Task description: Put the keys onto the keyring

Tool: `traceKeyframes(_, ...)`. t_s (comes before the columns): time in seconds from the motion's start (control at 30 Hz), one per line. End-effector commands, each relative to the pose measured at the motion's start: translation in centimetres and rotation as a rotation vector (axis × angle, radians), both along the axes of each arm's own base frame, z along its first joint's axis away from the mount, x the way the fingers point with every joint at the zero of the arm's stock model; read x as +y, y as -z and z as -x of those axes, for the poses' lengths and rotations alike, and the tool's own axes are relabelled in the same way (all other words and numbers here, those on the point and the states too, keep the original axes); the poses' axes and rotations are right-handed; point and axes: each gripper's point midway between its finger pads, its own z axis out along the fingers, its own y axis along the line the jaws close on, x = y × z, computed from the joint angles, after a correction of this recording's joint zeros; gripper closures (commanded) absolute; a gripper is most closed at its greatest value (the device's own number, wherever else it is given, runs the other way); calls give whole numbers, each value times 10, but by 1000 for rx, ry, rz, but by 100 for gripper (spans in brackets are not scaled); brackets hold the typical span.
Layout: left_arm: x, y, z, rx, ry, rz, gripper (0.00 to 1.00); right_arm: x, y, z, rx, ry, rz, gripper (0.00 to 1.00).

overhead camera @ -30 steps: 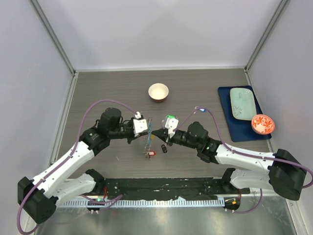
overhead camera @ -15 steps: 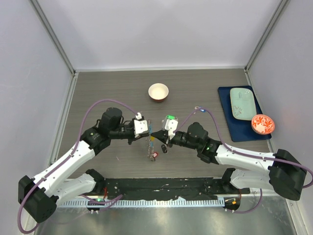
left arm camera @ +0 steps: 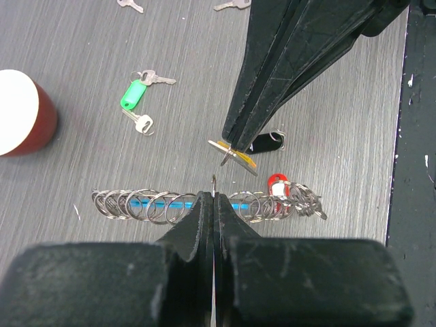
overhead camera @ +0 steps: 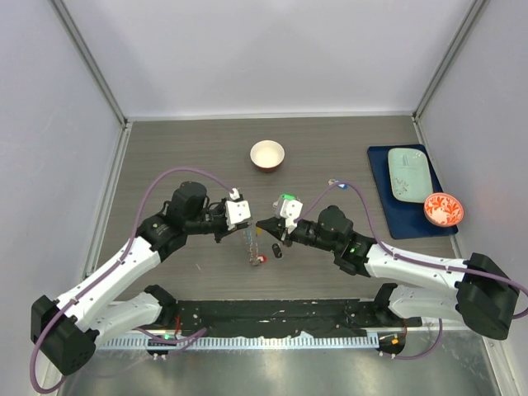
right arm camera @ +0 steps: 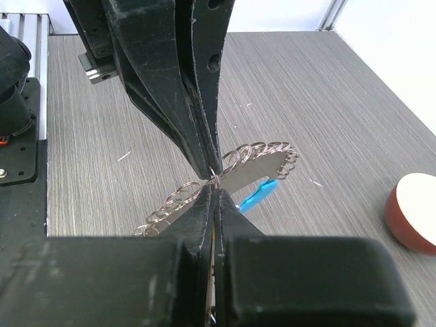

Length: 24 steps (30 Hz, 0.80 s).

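The keyring [left arm camera: 146,204] is a row of small silver rings along a wire with a blue tag [right arm camera: 257,194], and a red-tagged key [left arm camera: 278,184] lies on the table beneath one end. My left gripper [left arm camera: 213,197] is shut on the keyring's wire near its middle. In the top view the keyring [overhead camera: 252,247] hangs below the left gripper [overhead camera: 247,230]. My right gripper [left arm camera: 231,145] is shut on a yellow-tagged key [left arm camera: 240,158], held tip to tip just beyond the left fingers [right arm camera: 204,146]. A green-tagged key [left arm camera: 134,94] and a black-tagged key [left arm camera: 265,142] lie on the table.
A small white bowl [overhead camera: 267,154] with a red outside stands behind the grippers. Loose plain keys [left arm camera: 129,5] lie further off. At the right, a blue mat [overhead camera: 388,206] carries a pale green plate [overhead camera: 410,175] and a red patterned bowl [overhead camera: 444,209].
The two gripper tips have barely moved. The keyring still hangs from the left gripper, a little lower.
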Motion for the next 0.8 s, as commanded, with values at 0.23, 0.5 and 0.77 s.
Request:
traceKeyframes(0.23, -10, -26, -2, -41, 28, 70, 100, 4, -18, -5, -33, 10, -45, 99)
traceKeyframes(0.5, -12, -25, -1, -34, 35, 73, 100, 5, -16, -4, -29, 2, -43, 99)
traceKeyframes(0.77, -13, -25, 0, -24, 43, 76, 100, 6, -16, -5, -27, 1, -42, 99)
